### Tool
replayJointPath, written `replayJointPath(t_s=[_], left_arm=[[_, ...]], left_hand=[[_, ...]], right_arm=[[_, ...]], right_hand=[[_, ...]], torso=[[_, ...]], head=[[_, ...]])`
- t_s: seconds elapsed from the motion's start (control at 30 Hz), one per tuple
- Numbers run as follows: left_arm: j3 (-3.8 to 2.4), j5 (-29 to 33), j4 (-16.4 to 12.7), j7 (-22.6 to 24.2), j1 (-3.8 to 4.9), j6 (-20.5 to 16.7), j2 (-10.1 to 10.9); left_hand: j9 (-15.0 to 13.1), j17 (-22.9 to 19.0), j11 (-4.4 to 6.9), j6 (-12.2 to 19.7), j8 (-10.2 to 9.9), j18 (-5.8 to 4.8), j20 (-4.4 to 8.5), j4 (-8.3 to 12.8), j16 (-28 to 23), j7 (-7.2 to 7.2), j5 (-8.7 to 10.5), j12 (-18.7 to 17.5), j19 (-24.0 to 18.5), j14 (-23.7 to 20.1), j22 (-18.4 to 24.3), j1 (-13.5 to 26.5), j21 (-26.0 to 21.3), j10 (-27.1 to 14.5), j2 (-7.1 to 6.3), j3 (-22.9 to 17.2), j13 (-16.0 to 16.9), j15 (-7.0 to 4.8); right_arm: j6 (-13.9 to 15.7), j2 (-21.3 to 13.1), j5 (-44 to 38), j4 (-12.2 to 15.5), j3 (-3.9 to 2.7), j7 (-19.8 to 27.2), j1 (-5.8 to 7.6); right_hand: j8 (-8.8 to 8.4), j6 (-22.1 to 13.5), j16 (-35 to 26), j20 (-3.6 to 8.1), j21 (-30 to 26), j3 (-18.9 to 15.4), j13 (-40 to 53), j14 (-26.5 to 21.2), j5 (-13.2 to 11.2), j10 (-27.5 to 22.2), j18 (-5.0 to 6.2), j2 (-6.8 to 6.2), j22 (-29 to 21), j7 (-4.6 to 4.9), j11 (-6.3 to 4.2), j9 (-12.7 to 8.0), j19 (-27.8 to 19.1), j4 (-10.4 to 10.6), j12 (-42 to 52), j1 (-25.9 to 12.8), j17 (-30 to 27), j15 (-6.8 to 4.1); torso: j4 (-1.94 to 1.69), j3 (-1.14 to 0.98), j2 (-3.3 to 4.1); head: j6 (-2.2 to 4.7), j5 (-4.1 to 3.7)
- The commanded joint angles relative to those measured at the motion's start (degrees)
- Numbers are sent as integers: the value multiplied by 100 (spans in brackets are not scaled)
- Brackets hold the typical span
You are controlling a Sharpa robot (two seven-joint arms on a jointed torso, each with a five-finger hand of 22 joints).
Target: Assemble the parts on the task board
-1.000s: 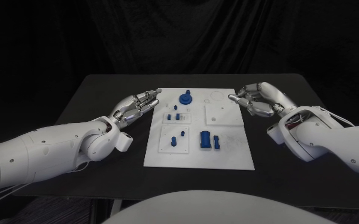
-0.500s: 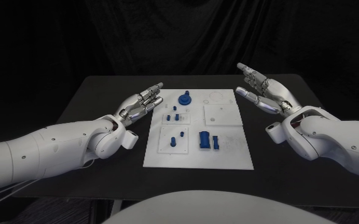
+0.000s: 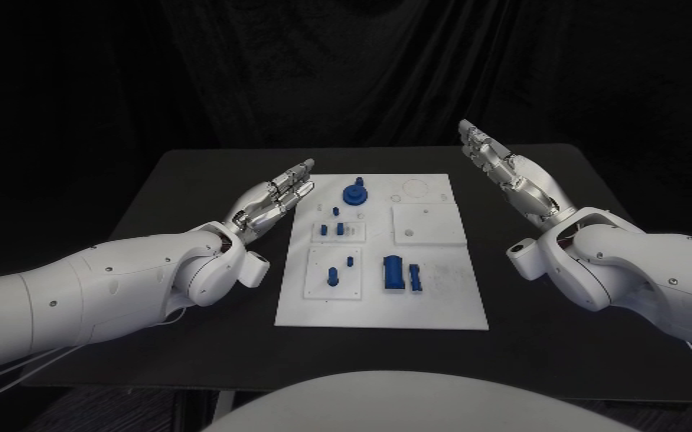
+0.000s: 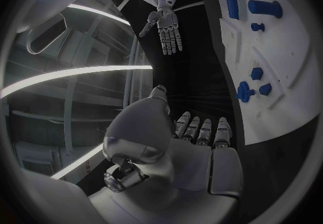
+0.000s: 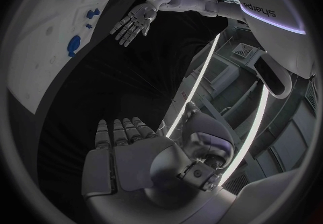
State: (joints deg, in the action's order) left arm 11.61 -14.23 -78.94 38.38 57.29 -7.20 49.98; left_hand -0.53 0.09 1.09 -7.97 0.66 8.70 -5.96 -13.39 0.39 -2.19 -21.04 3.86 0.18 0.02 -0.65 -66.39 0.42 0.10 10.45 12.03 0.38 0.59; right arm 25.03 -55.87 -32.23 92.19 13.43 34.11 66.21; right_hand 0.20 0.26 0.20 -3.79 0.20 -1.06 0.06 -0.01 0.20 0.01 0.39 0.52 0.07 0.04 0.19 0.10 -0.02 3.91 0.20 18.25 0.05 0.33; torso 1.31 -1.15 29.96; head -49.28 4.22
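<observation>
Head view shows the white task board lying flat in the middle of the black counter, with small blue parts on it. A round blue part with a knob sits near the board's far edge. Two little blue pegs stand just behind the middle, on the board's left side. Near the front edge a short blue pin rests on a raised square, and a big blue block stands beside a thin blue bar. The left hand floats over the counter just off the board's left edge, flat, fingers straight and a bit apart, holding nothing. The right hand is up in the air off the board's right edge near the far corner, also spread wide and holding nothing. Neither hand touches a part. I cannot tell from here which parts already sit in their right spots. To do this well, I think a hand should come straight down over one part, pinch it gently from both sides, and keep it upright so it does not knock its neighbors.
</observation>
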Motion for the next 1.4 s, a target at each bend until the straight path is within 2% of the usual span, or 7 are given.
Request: replayJointPath(t_s=[0.03,0.07,0.4,0.47,0.5,0.6,1.4], left_arm=[[-72,145,-91,-52,31,-360,-50],[-123,205,-139,-90,43,-517,-73],[-671,847,-646,-496,172,-2192,-313],[-783,979,-751,-579,198,-2535,-363],[-857,1066,-819,-634,215,-2763,-395],[-981,1212,-934,-726,245,-3142,-450],[-1161,1423,-1101,-859,287,-3692,-529]], left_hand=[[53,-9,-109,254,-66,-288,193,425,-39,219,671,-386,-18,-2,65,2116,-42,-10,-332,-384,-38,-59],[53,-9,-109,282,-66,-288,596,472,-39,219,748,-386,-18,-2,65,2356,-42,-10,-371,-431,-38,-59],[53,-9,-109,797,-66,-410,596,744,-39,219,1200,-386,-18,-2,65,3780,-42,-10,-593,-703,-38,-59],[53,-9,-109,797,-66,-870,596,788,-39,219,1274,-386,-18,-2,65,4018,-42,-10,-630,-747,-38,-59],[53,-9,-109,797,-66,-870,596,816,-39,219,1319,-386,-18,-2,65,4158,-42,-10,-1045,-775,-38,-59],[53,-9,-109,797,-66,-870,596,877,-39,219,1402,-386,-18,-2,65,4426,-42,-10,-1045,-1203,-38,-59],[53,-9,-109,797,-66,-870,596,1339,-39,219,2104,-386,-18,-2,65,5810,-42,-10,-1045,-1203,-38,-59]], right_arm=[[234,86,343,-15,-91,-58,-53],[325,142,500,-27,-159,-78,-83],[1284,733,2148,-146,-876,-292,-399],[1452,836,2437,-167,-1001,-330,-454],[1559,902,2622,-180,-1082,-354,-490],[1731,1008,2917,-201,-1210,-392,-546],[1909,1118,3223,-223,-1343,-432,-605]], right_hand=[[-20,-26,-20,379,-20,106,-6,1,-20,-1,-39,-52,-7,-4,-19,-10,2,-391,-20,-690,-5,-33],[-20,-26,-20,379,-20,106,-6,1,-20,-1,-39,-52,-7,-4,-19,-10,2,-391,-20,-931,-5,-33],[-20,-26,-20,379,-20,106,-6,1,-20,-1,-39,-52,-7,-4,-19,-10,2,-391,-20,-1825,-5,-33],[-20,-26,-20,379,-20,106,-6,1,-20,-1,-39,-52,-7,-4,-19,-10,2,-391,-20,-1825,-5,-33],[-20,-26,-20,379,-20,106,-6,1,-20,-1,-39,-52,-7,-4,-19,-10,2,-391,-20,-1825,-5,-33],[-20,-26,-20,379,-20,106,-6,1,-20,-1,-39,-52,-7,-4,-19,-10,2,-391,-20,-1825,-5,-33],[-20,-26,-20,379,-20,106,-6,1,-20,-1,-39,-52,-7,-4,-19,-10,2,-391,-20,-1825,-5,-33]], torso=[[-14,14,13],[-20,20,19],[-90,80,84],[-102,90,95],[-109,97,102],[-121,107,113],[-131,115,122]], head=[[131,-40],[210,-62],[1021,-290],[1155,-328],[1240,-352],[1373,-389],[1490,-422]])
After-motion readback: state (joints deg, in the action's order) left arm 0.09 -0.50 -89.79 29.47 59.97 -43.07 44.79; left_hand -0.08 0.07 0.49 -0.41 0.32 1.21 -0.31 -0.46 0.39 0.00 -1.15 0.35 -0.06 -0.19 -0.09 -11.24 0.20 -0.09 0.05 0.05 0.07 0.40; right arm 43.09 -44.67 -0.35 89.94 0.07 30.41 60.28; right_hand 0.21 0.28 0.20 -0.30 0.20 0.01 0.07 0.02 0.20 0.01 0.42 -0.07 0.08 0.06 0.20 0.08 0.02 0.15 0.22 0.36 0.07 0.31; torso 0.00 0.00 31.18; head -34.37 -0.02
